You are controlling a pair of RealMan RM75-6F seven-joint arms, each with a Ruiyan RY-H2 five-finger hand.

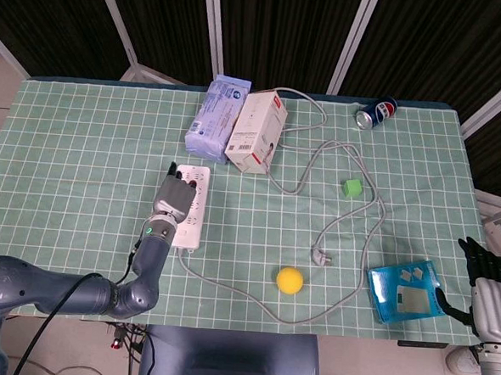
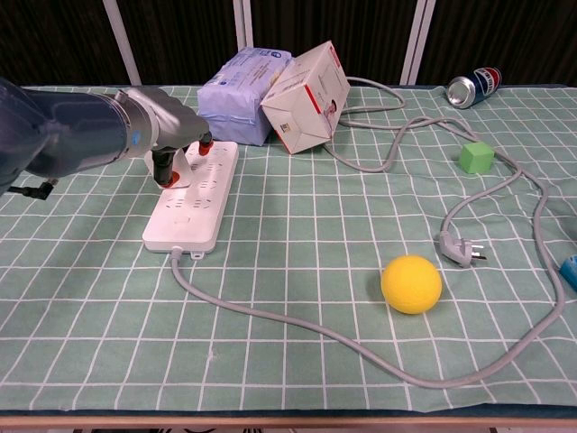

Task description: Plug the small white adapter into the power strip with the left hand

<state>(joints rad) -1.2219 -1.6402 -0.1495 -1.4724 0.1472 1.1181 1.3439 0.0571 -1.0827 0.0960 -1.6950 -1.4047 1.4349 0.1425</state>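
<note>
The white power strip (image 1: 191,209) (image 2: 193,200) lies left of centre, its grey cord (image 2: 297,326) trailing toward the front. My left hand (image 1: 174,196) (image 2: 177,144) is bent down over the strip's far left part. Its red-tipped fingertips (image 2: 168,175) touch the sockets. The small white adapter is hidden under this hand; it appears pinched between the fingers, against the strip. My right hand (image 1: 484,282) hangs beyond the table's right front corner, fingers apart and holding nothing.
A blue tissue pack (image 2: 239,95) and a tilted white carton (image 2: 306,86) stand just behind the strip. A loose plug (image 2: 460,248), yellow ball (image 2: 411,283), green cube (image 2: 476,156), soda can (image 2: 473,86) and blue box (image 1: 406,290) lie to the right.
</note>
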